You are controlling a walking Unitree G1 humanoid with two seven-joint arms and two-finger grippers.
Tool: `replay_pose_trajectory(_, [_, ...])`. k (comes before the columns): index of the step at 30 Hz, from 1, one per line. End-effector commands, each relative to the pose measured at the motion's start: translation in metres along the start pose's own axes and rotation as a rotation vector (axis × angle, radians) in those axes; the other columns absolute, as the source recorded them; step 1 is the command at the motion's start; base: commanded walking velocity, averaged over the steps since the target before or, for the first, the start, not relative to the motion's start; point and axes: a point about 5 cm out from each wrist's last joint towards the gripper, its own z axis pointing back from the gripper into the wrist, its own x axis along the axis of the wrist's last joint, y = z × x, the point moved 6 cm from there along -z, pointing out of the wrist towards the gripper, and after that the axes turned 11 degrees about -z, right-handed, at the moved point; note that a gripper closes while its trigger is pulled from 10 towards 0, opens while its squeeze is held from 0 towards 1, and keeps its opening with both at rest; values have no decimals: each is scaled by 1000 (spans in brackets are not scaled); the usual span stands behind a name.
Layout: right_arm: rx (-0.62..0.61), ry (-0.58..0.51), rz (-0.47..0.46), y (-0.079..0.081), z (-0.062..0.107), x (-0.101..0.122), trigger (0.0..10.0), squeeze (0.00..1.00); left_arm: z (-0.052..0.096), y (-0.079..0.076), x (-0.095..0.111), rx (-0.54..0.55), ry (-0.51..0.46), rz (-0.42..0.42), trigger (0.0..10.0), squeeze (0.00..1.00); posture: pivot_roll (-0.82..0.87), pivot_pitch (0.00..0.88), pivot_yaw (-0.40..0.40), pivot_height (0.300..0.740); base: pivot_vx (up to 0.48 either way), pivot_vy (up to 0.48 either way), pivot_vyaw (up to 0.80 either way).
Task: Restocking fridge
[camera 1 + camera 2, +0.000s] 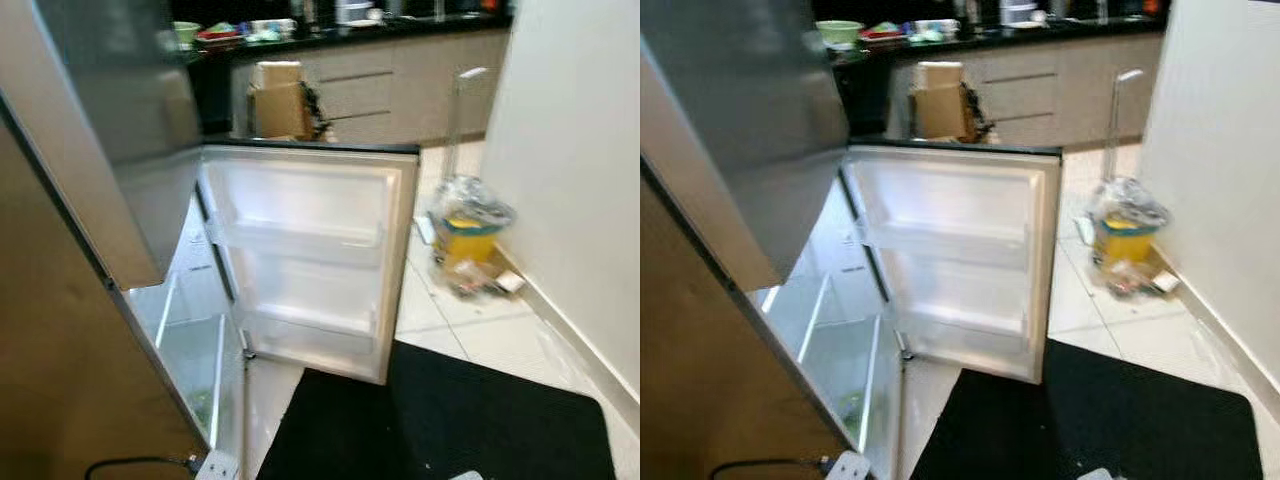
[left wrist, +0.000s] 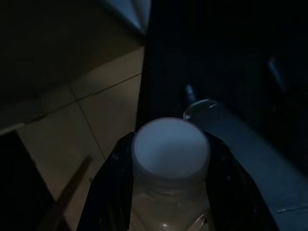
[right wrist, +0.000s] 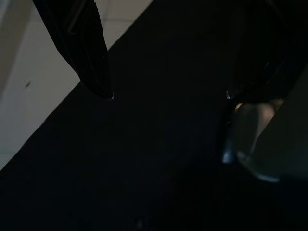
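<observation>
Left eye view shows the fridge (image 1: 150,330) with its lower door (image 1: 310,260) swung wide open, the door shelves bare, and a black mat (image 1: 450,420) on the tiled floor (image 1: 480,330) in front. A yellow bin (image 1: 468,238) lined with a bag stands by the wall, and a cardboard box (image 1: 278,100) sits before the kitchen counter (image 1: 400,30). In the left wrist view the left pincer (image 2: 168,192) is closed around a white-capped bottle (image 2: 171,154), held above the floor. In the right wrist view the right pincer (image 3: 168,96) hangs over the mat with its fingers (image 3: 86,53) spread apart, gripping nothing.
</observation>
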Motion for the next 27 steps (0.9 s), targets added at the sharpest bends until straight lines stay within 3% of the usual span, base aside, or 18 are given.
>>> replay_pose_trajectory(1, [28,-5,-7,10,0,1,10000,0,1,5,-6,12,17,-1,10000,0,-102,12,43,740,0,0,750])
replay_pose_trajectory(27, [40,-19,17,10,-1,9,10000,0,1,4,-4,11,14,-12,10000,0,-107,0,37,740,0,0,745])
